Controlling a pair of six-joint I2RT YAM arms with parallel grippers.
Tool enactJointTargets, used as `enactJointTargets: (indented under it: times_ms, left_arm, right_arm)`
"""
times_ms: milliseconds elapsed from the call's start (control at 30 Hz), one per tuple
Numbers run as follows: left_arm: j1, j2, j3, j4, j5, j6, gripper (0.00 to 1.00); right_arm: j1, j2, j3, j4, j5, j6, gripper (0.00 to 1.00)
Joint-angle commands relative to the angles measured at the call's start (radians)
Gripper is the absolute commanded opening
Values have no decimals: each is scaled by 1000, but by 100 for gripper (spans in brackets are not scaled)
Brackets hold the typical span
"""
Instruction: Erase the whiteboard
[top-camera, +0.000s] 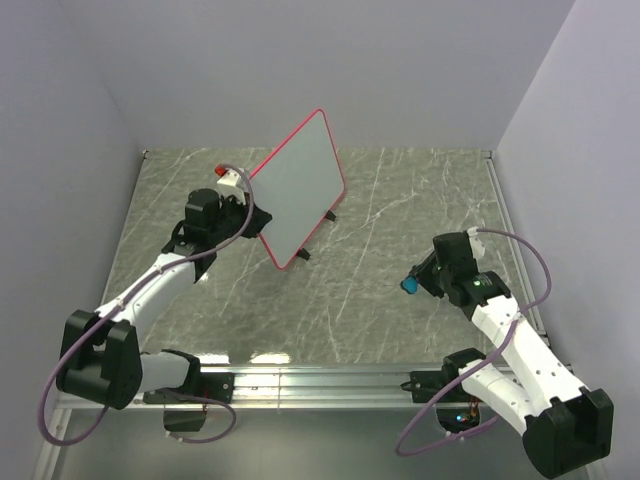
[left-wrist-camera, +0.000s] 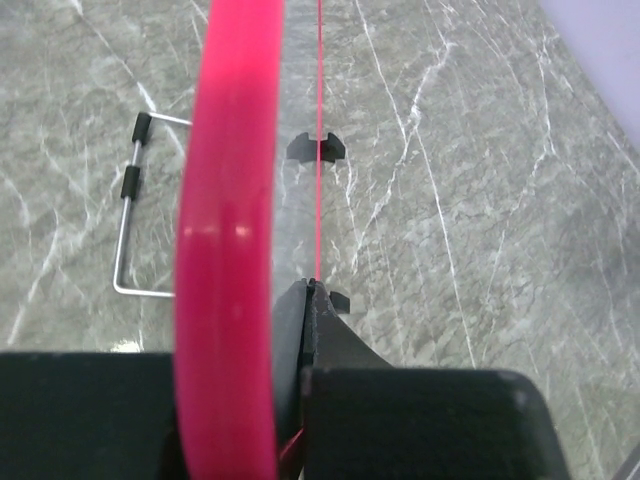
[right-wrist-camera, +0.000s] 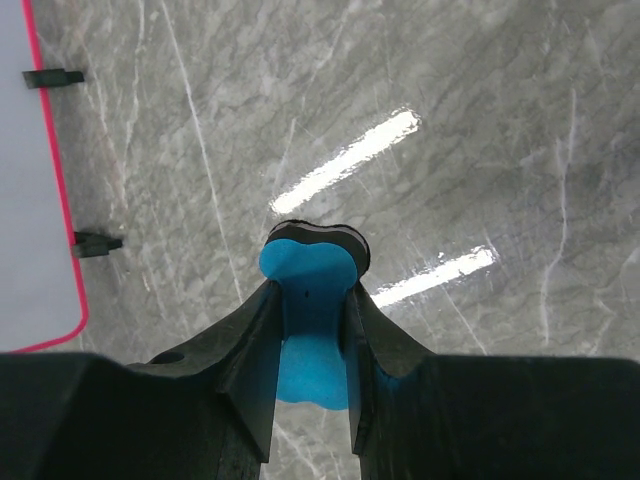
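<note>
We're seeing the left gripper (top-camera: 256, 218) clamping the whiteboard (top-camera: 301, 188) by its pink frame edge, the board standing tilted over the table's (top-camera: 400, 200) centre-left. The right gripper (top-camera: 412, 285) is pinching a blue eraser (right-wrist-camera: 310, 285), hovering well apart from the board.

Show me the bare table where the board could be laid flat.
Largest bare patch: the table centre, between the whiteboard and the right gripper with its blue eraser. A second lies far right, beyond that gripper. Crowded: the left side, where the left gripper holds the whiteboard near a wire stand.
</note>
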Motion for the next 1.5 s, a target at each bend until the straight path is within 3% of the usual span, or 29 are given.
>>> enactJointTargets:
  times_ms: [0, 200, 333, 433, 533, 567, 733, 767, 867, 1467]
  left_arm:
    - [16, -18, -62, -176, -167, 20, 0]
    - [14, -41, -99, -210, -153, -23, 1]
    - [3, -19, -85, -276, -136, -51, 6]
    - [-35, -34, -86, -299, -198, -45, 9]
    - [-82, -56, -103, -307, -282, -37, 23]
    - [-96, -64, -105, -310, -309, -37, 40]
    - [-141, -61, -99, -333, -347, -50, 68]
    - [-141, -50, -94, -345, -347, -54, 85]
    - [-144, -53, -80, -359, -375, -69, 99]
    - [-145, -217, 73, -535, -386, -89, 99]
  right_arm:
    - [-9, -11, -7, 1, 19, -20, 0]
    - [-13, 3, -3, 9, 20, -34, 0]
    - [-18, 19, -7, 18, 20, -40, 0]
    - [-22, 28, -14, 31, 17, -46, 0]
    - [-27, 34, -17, 43, 12, -55, 0]
    - [-29, 39, -18, 44, 11, -57, 0]
    - [-41, 42, -24, 55, 2, -74, 0]
    - [-42, 42, -24, 55, 2, -75, 0]
    - [-48, 37, -27, 57, 2, -86, 0]
    - [-56, 48, -47, 95, 22, -92, 0]
